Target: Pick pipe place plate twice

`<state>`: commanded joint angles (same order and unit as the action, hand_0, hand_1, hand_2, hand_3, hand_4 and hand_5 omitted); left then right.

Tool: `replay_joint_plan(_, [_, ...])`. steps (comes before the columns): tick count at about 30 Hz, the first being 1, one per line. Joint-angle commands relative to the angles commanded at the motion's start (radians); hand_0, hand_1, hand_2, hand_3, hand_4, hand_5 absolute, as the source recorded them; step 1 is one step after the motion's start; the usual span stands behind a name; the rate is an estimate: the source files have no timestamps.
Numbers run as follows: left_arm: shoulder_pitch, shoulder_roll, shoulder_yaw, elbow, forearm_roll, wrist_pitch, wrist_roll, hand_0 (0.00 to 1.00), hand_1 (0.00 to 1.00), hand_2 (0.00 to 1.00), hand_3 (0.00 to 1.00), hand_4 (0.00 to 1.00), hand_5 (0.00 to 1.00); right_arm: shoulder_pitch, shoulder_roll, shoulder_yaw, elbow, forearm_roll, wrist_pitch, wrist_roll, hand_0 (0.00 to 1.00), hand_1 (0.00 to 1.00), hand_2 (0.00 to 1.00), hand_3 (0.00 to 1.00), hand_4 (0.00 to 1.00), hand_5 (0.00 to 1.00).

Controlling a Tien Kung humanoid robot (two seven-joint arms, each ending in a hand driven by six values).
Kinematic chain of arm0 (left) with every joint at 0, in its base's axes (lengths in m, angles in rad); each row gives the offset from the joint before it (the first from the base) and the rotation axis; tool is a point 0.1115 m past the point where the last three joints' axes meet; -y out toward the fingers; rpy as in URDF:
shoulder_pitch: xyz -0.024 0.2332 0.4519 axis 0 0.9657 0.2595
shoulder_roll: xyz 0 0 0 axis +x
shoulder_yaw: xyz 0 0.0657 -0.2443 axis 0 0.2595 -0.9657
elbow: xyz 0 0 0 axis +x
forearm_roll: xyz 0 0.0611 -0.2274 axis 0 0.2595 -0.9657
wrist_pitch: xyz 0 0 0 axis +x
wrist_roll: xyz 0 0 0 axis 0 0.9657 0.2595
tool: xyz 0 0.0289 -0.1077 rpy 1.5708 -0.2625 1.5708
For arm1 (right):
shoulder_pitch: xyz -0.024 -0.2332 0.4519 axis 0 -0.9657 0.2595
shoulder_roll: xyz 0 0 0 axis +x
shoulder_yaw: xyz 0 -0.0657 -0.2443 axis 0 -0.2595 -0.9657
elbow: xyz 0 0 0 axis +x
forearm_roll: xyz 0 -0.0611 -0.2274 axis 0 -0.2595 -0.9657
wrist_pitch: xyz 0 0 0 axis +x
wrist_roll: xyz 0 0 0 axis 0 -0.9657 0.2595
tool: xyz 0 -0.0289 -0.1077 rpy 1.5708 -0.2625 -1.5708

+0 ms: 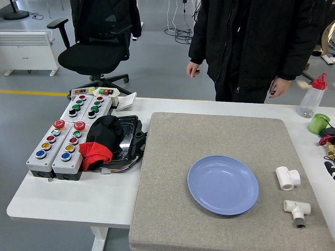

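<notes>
A blue plate point(223, 184) lies on the grey felt mat point(172, 209), about at its middle. Two white T-shaped pipe fittings sit on the mat to the plate's right: one point(287, 178) beside the plate's rim, the other point(297, 210) nearer the front edge, with a dark open end. A small dark shape point(330, 168) shows at the picture's right edge near the fittings; it looks like the tip of my right hand. My left arm is out of view.
A person in a black coat point(251, 42) stands at the far side, with both hands hanging off the table. Two button boxes point(65, 138) and a black and red bundle point(104, 141) lie at the left. A bottle point(311, 97) and a green cup point(318, 123) stand at the far right.
</notes>
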<state>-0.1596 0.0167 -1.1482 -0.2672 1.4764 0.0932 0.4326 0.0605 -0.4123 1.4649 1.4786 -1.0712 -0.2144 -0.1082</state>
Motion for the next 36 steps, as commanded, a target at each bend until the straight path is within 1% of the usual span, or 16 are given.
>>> replay_joint_plan(1, [0.0, 0.0, 0.001, 0.0, -0.002, 0.001, -0.001, 0.675, 0.677, 0.701, 0.651, 0.505, 0.998, -0.001, -0.001, -0.001, 0.0, -0.001, -0.002, 0.002, 0.984, 0.924, 0.998, 0.943, 0.911, 0.732])
replay_joint_plan(5, [-0.001, 0.002, 0.006, 0.002, -0.014, 0.006, -0.006, 0.675, 0.677, 0.701, 0.651, 0.505, 0.998, -0.016, -0.008, 0.0, 0.011, -0.005, -0.007, 0.01, 0.984, 0.924, 0.998, 0.943, 0.911, 0.732])
replay_joint_plan(10, [-0.002, 0.003, 0.008, 0.002, -0.018, 0.007, -0.006, 0.675, 0.677, 0.7, 0.65, 0.504, 0.998, -0.024, -0.015, -0.006, 0.022, -0.021, -0.004, -0.004, 0.983, 0.923, 0.998, 0.944, 0.918, 0.742])
replay_joint_plan(12, [-0.003, 0.004, 0.011, 0.002, -0.024, 0.009, -0.005, 0.675, 0.677, 0.7, 0.65, 0.504, 0.998, -0.047, -0.046, -0.02, 0.064, -0.087, 0.022, -0.053, 0.983, 0.923, 0.998, 0.944, 0.918, 0.742])
replay_joint_plan(13, [-0.002, 0.004, 0.013, 0.002, -0.028, 0.011, -0.006, 0.675, 0.677, 0.699, 0.649, 0.504, 0.998, -0.057, -0.063, -0.029, 0.088, -0.127, 0.036, -0.081, 0.984, 0.928, 0.998, 0.953, 0.886, 0.583])
replay_joint_plan(16, [-0.002, 0.006, 0.016, 0.002, -0.035, 0.013, -0.007, 0.675, 0.677, 0.699, 0.649, 0.504, 0.998, -0.08, -0.111, -0.06, 0.145, -0.241, 0.077, -0.153, 0.984, 0.928, 0.998, 0.953, 0.886, 0.583])
replay_joint_plan(18, [-0.002, 0.006, 0.02, 0.002, -0.041, 0.015, -0.006, 0.675, 0.677, 0.699, 0.649, 0.504, 0.998, -0.092, -0.136, -0.08, 0.178, -0.328, 0.101, -0.196, 0.984, 0.928, 0.998, 0.953, 0.886, 0.583])
replay_joint_plan(19, [-0.002, 0.007, 0.02, 0.002, -0.042, 0.015, -0.006, 0.674, 0.677, 0.697, 0.647, 0.504, 0.998, -0.096, -0.142, -0.086, 0.188, -0.357, 0.109, -0.208, 0.988, 0.931, 0.998, 0.97, 0.859, 0.449])
replay_joint_plan(21, [-0.003, 0.007, 0.019, 0.002, -0.043, 0.017, -0.005, 0.674, 0.677, 0.697, 0.647, 0.504, 0.998, -0.102, -0.154, -0.105, 0.213, -0.423, 0.124, -0.241, 0.988, 0.931, 0.998, 0.97, 0.859, 0.449])
replay_joint_plan(24, [-0.004, 0.007, 0.02, 0.002, -0.044, 0.017, -0.004, 0.674, 0.677, 0.697, 0.647, 0.504, 0.998, -0.102, -0.164, -0.135, 0.229, -0.503, 0.135, -0.266, 0.988, 0.931, 0.998, 0.97, 0.859, 0.449])
replay_joint_plan(25, [-0.004, 0.007, 0.021, 0.002, -0.045, 0.018, -0.004, 0.674, 0.675, 0.693, 0.641, 0.504, 0.998, -0.101, -0.166, -0.148, 0.231, -0.525, 0.138, -0.271, 0.996, 0.934, 0.998, 0.98, 0.856, 0.405])
replay_joint_plan(28, [-0.006, 0.007, 0.022, 0.001, -0.047, 0.019, -0.003, 0.674, 0.675, 0.693, 0.641, 0.504, 0.998, -0.086, -0.176, -0.193, 0.229, -0.575, 0.158, -0.29, 0.996, 0.934, 0.998, 0.98, 0.856, 0.405])
replay_joint_plan(30, [-0.007, 0.007, 0.023, 0.001, -0.048, 0.019, -0.002, 0.674, 0.675, 0.693, 0.641, 0.504, 0.998, -0.081, -0.179, -0.206, 0.228, -0.582, 0.166, -0.294, 0.996, 0.934, 0.998, 0.98, 0.856, 0.405])
replay_joint_plan(31, [-0.007, 0.007, 0.024, 0.001, -0.049, 0.019, -0.003, 0.674, 0.675, 0.693, 0.64, 0.503, 0.998, -0.078, -0.181, -0.213, 0.228, -0.583, 0.171, -0.294, 0.996, 0.931, 0.998, 0.974, 0.845, 0.388])
replay_joint_plan(32, [-0.008, 0.007, 0.026, 0.001, -0.052, 0.02, -0.003, 0.674, 0.675, 0.693, 0.64, 0.503, 0.998, -0.074, -0.184, -0.222, 0.229, -0.566, 0.183, -0.292, 0.996, 0.931, 0.998, 0.974, 0.845, 0.388])
replay_joint_plan(36, [-0.009, 0.008, 0.032, 0.001, -0.059, 0.022, -0.003, 0.674, 0.675, 0.693, 0.64, 0.503, 0.998, -0.064, -0.187, -0.239, 0.232, -0.551, 0.201, -0.294, 0.996, 0.931, 0.998, 0.974, 0.845, 0.388])
